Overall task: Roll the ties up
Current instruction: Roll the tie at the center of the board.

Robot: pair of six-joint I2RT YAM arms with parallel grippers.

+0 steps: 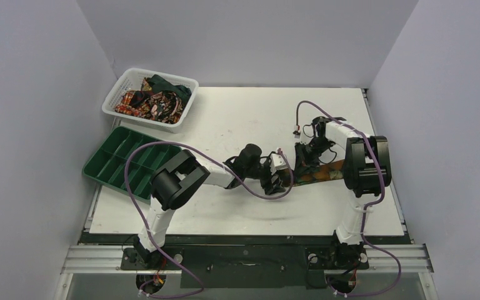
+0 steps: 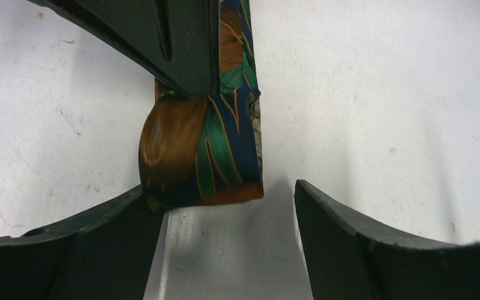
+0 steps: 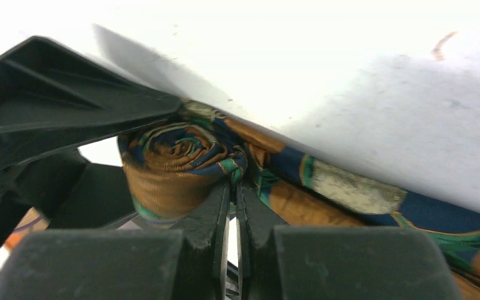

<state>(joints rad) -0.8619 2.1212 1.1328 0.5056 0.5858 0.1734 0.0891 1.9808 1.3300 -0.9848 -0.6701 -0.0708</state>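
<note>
Top view: tie (image 1: 317, 173) on table (image 1: 225, 119), right of centre; you can't see its rolled end there | left wrist: left gripper (image 2: 222, 190) spread wide, coil (image 2: 200, 156) between | right wrist: right gripper (image 3: 232, 187) pinched nearly shut on tie beside coil's spiral

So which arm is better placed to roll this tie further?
Right. The right gripper is pinched shut on the tie at its rolled end, so it can likely wind on. The left gripper sits open, gripping nothing.
</note>
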